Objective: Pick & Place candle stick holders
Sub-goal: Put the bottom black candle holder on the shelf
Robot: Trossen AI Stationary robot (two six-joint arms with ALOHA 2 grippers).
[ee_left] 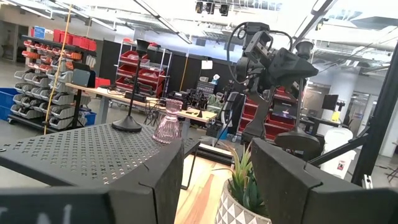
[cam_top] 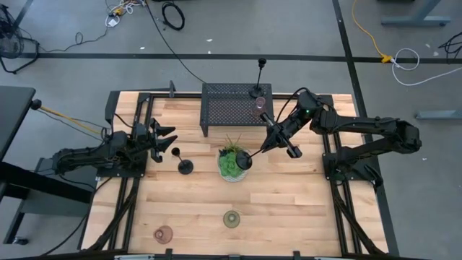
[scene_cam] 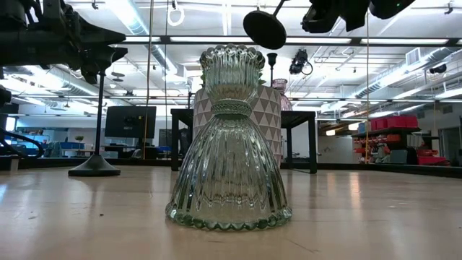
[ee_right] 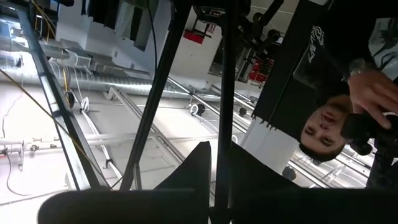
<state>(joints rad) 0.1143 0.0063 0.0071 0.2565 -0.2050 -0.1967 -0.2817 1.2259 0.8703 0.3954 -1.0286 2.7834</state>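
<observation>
My right gripper is shut on a slim black candle stick holder, whose round base hangs above the green plant; the base also shows high in the low view. A second black holder and a pink glass cup stand on the black mesh rack. A third holder stands on its base on the table, near my open, empty left gripper. A greenish glass cup and a pink one stand near the front edge. My right gripper pinches the holder's thin stem between its two fingers. The holder is lifted clear of the table and tilted, its base toward the plant and the table's left side. The fingers have the stem near its top end, away from the base.
The plant bowl stands mid-table right under the held holder's base. The mesh rack takes up the far middle of the table. Bare wood lies at the right and near-left of the table. A person shows in the right wrist view, beyond the table.
</observation>
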